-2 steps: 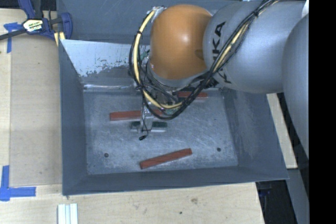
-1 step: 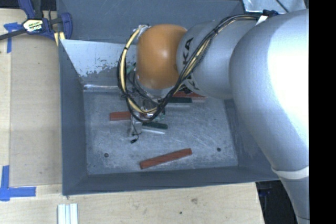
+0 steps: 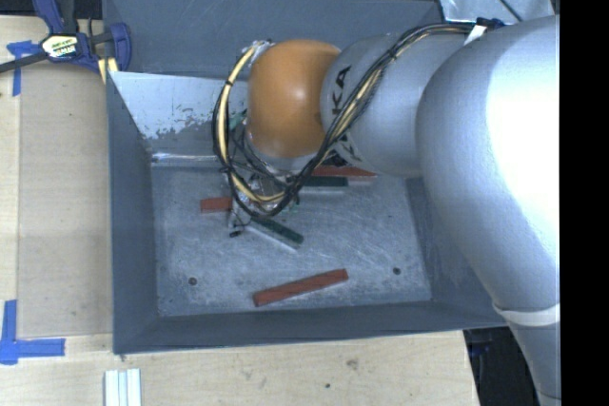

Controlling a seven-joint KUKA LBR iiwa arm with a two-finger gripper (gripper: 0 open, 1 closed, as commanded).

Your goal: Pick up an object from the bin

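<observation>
My gripper (image 3: 240, 222) reaches down under the arm's wrist to the bin floor, left of the middle. Its tip sits at the left end of a dark green stick (image 3: 283, 232) that lies slanting down to the right. A short red-brown piece (image 3: 215, 203) lies just left of the gripper, close to it. A longer red-brown stick (image 3: 301, 287) lies apart near the front wall, tilted slightly. Whether anything is held is hidden by the wrist and cables.
Another red and dark stick (image 3: 344, 174) lies along the back of the floor, partly under the arm. The arm's bulk covers the bin's right side. The orange dome and cables hang over the back middle.
</observation>
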